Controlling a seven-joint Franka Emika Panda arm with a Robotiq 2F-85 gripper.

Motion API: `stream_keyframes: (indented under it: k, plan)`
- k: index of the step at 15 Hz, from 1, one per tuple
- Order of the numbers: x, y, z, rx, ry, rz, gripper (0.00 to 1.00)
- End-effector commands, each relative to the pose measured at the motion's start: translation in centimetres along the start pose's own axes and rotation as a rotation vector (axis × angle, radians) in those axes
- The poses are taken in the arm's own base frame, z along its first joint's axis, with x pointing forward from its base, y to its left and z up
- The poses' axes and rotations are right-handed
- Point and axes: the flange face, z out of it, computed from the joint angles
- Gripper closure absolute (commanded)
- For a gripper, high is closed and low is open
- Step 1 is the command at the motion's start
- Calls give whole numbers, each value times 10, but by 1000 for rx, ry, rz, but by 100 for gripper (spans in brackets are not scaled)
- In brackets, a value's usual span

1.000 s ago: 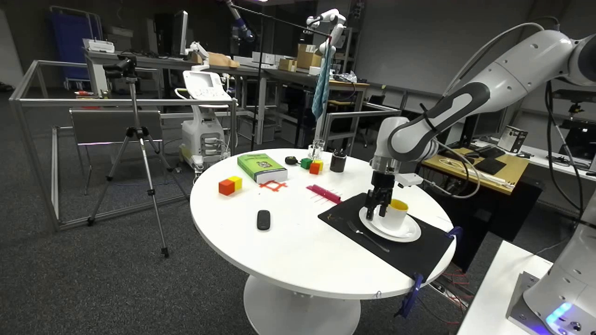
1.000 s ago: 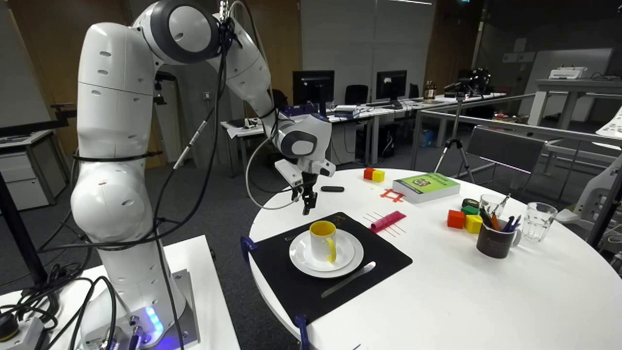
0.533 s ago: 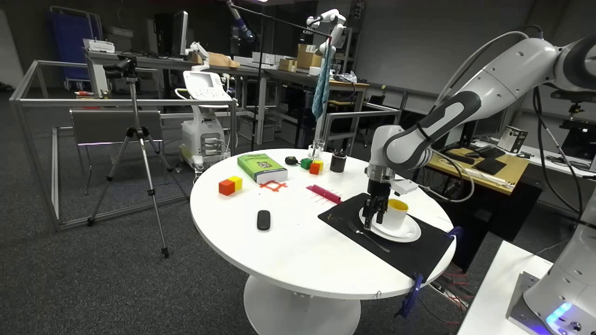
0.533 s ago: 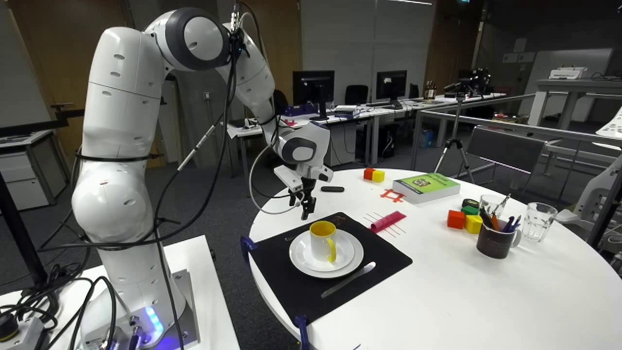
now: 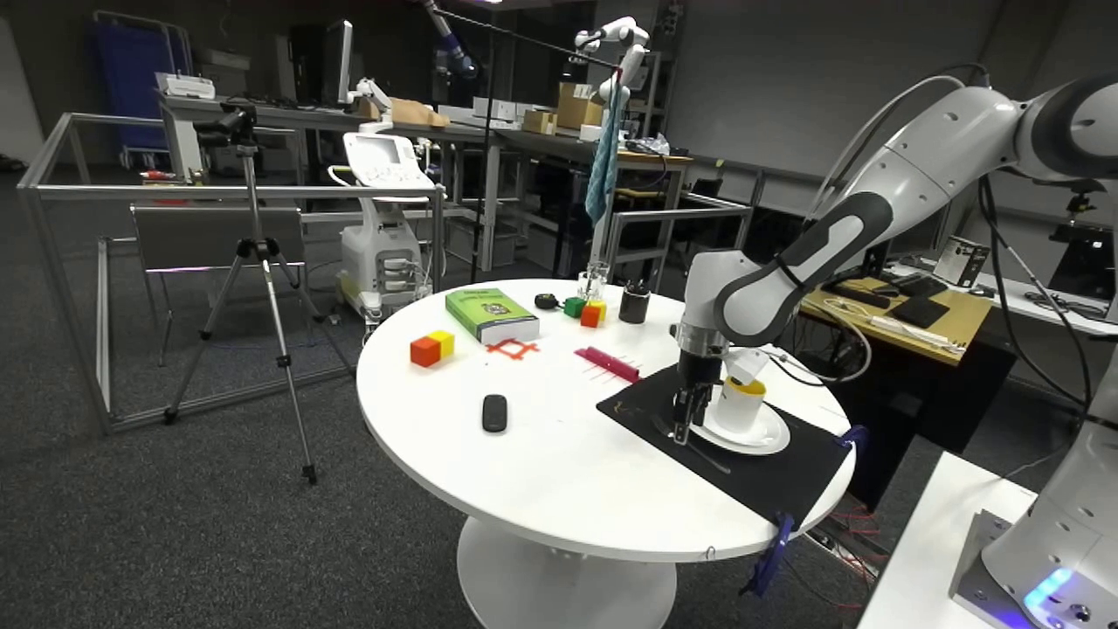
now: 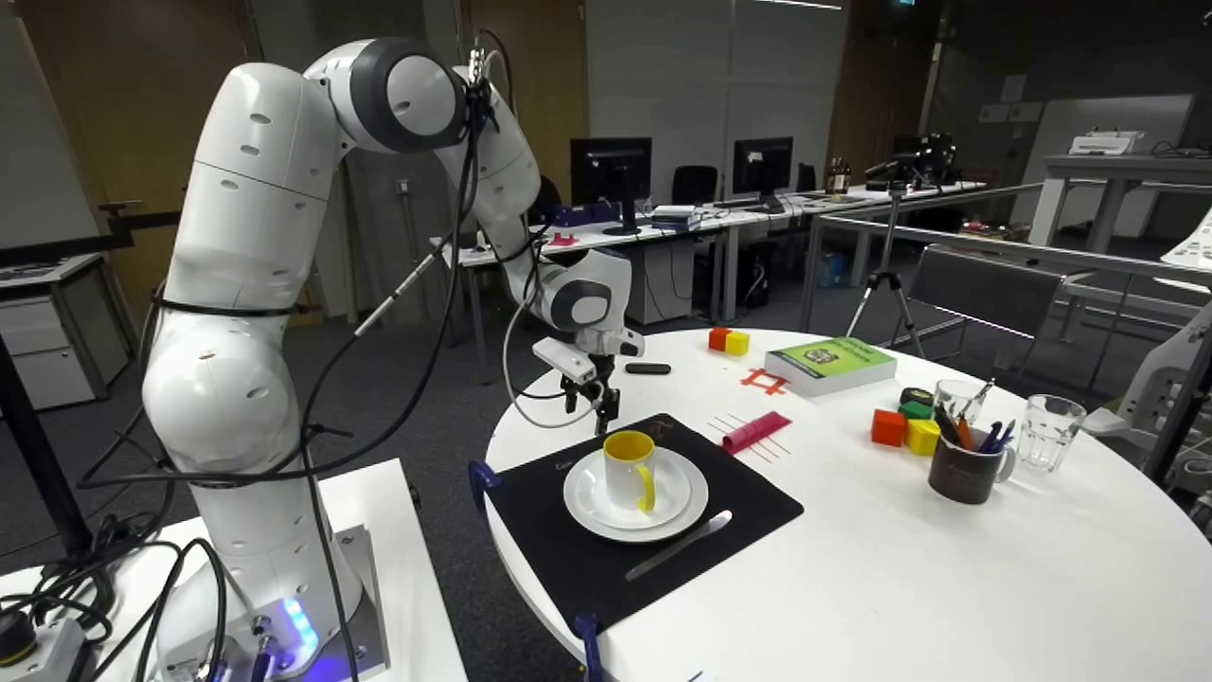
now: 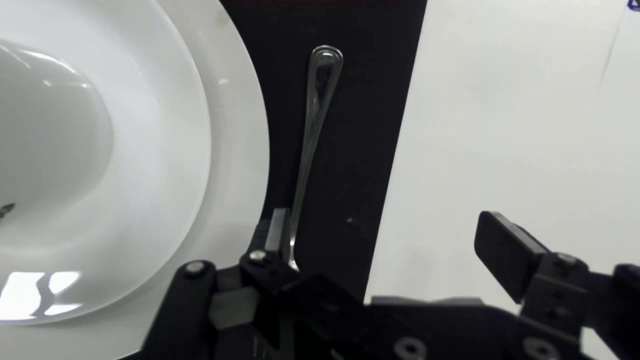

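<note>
In the wrist view, the end effector [image 7: 392,237] has its jaws spread wide over the edge of the black placemat [image 7: 345,165]. The fork [image 7: 310,140] lies on it, handle toward 12 o'clock (one jaw partly hides it). Two stacked white plates [image 7: 170,140] bearing a cup [image 7: 50,140] sit at the fork's 9 o'clock; the white surface [image 7: 475,125] spreads toward 3 o'clock.

Both exterior views: dim overall, grey carpet [image 5: 218,524] sunk in gloom; white tabletop [image 5: 541,472] bright; lamp strip [image 6: 800,4] at the top edge; blue status light [image 6: 301,622] glowing; lettering on the green book [image 6: 838,356] too soft to read; wide-angle stretch toward the margins. Wrist view: hard white glare on the small plate [image 7: 165,160]; thin highlights along the fork [image 7: 312,120]; gripper fingers [image 7: 506,254] nearly black; white cup [image 7: 45,135] shaded, in soft focus.
</note>
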Motion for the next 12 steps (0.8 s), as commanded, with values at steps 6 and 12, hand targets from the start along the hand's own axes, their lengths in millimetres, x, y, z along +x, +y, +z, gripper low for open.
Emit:
stream_keyframes:
  k: [6, 12]
  plan:
    - [10, -2, 5, -51, 65, -72, 0]
    - [11, 2, 18, -28, 80, -47, 0]
